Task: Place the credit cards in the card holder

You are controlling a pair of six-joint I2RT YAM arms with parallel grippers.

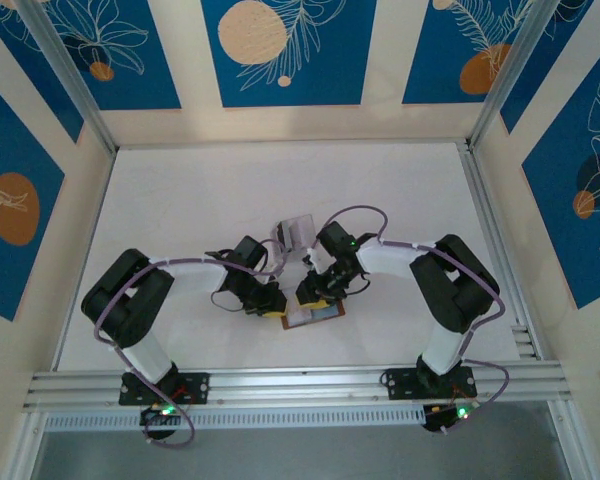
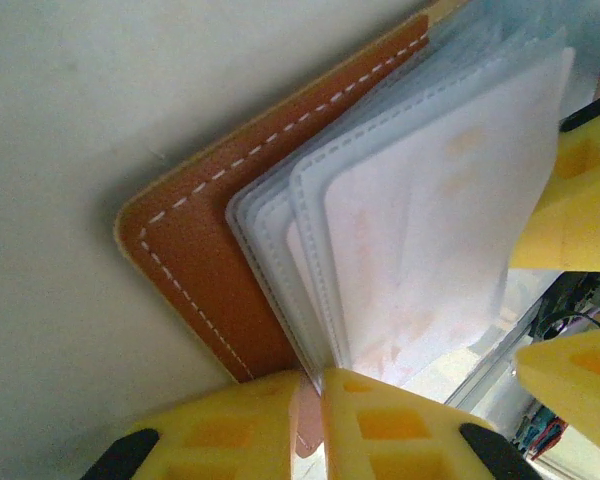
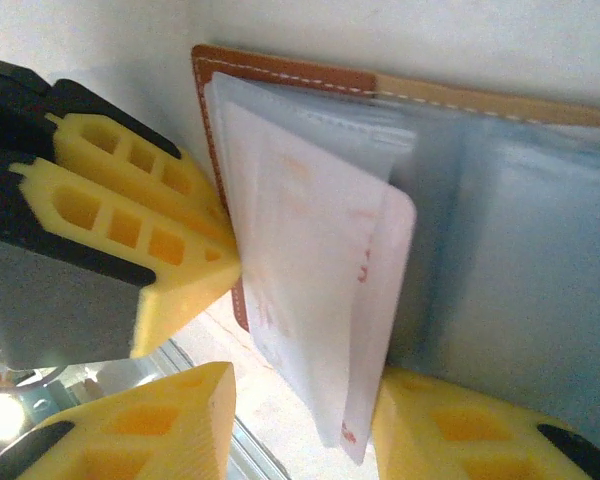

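From above, the two arms are meeting low in the middle of the white worktop (image 1: 230, 190). The brown wallet (image 1: 320, 316) is lying open between them, close to the metal rail (image 1: 300, 385) at the front edge. The left gripper (image 1: 276, 308) is coming at it from the left and the right gripper (image 1: 310, 296) from above and right. The view is too small here to read either set of jaws. A clear plastic stand (image 1: 298, 232) is standing just behind the arms.

The left wrist camera is giving the detail: its jaws are nearly together, pinching the wallet's brown stitched edge. The clear sleeves (image 2: 430, 230) are fanning up off the leather. The right gripper's yellow fingers (image 2: 580, 200) are showing at the right of this picture, beyond the sleeves.

The right wrist camera is adding what the others miss: its jaws are standing apart, with the lower corner of a pale leaf (image 3: 310, 280) hanging between them, against the right-hand finger. That leaf is carrying faint reddish marks. Whether it is a card or a bare sleeve, I cannot tell. The left gripper (image 3: 230, 250) is pressing at the wallet's left edge.

Around the worktop, cream walls with blue flower-printed panels (image 1: 280, 50) are closing in the back and sides.
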